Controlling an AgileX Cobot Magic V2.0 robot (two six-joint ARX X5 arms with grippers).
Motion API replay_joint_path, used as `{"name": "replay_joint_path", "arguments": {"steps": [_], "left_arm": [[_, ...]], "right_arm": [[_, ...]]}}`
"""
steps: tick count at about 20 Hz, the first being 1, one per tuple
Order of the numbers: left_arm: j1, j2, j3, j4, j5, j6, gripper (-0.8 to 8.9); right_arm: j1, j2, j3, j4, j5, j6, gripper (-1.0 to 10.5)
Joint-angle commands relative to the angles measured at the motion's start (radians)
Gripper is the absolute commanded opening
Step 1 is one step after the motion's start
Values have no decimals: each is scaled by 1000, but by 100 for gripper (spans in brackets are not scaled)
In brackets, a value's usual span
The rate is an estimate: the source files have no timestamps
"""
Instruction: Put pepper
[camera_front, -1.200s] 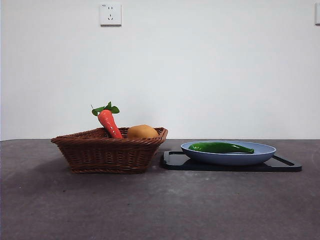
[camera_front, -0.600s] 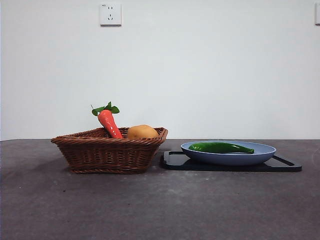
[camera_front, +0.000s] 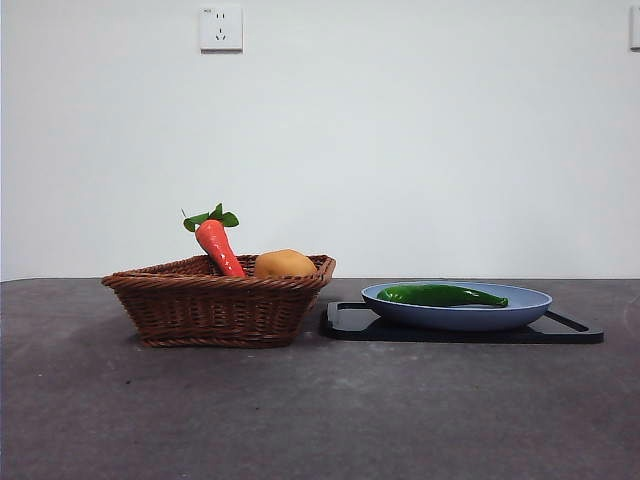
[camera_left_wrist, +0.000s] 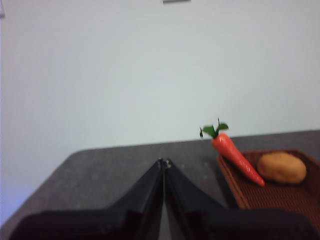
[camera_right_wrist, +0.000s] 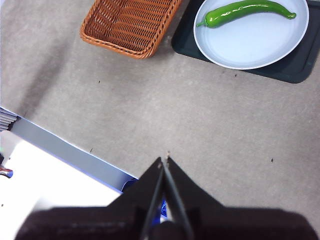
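Both grippers (left (camera_left_wrist: 163, 162), right (camera_right_wrist: 164, 161)) closed, clear of pepper (camera_right_wrist: 245, 11).

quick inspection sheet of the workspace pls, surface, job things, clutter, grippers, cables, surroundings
surface: dark grey table, a few small specks in the right wrist view
job's things: pepper lies on the blue plate, which sits on a black tray
clutter: wicker basket beside the tray, holding a carrot and a potato
grippers: left gripper shut, empty, away from the basket; right gripper shut, empty, high above the table
cables: nothing seen
surroundings: white wall, socket
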Motion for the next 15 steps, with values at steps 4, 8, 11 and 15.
{"name": "replay_joint_path", "arguments": {"steps": [4, 8, 11, 15], "left_arm": [[3, -78, -91, -11, -2, -33, 8], [2, -93, -111, -84, -2, -33, 8], [2, -110, -111, -197, 2, -33, 8], [2, -116, -111, -307, 5, -68, 8]], "right_arm": [[2, 6, 20, 2, 3, -8, 11], [2, 6, 20, 2, 3, -8, 11], [2, 6, 20, 2, 3, -8, 11], [2, 6, 20, 2, 3, -8, 11]]}}
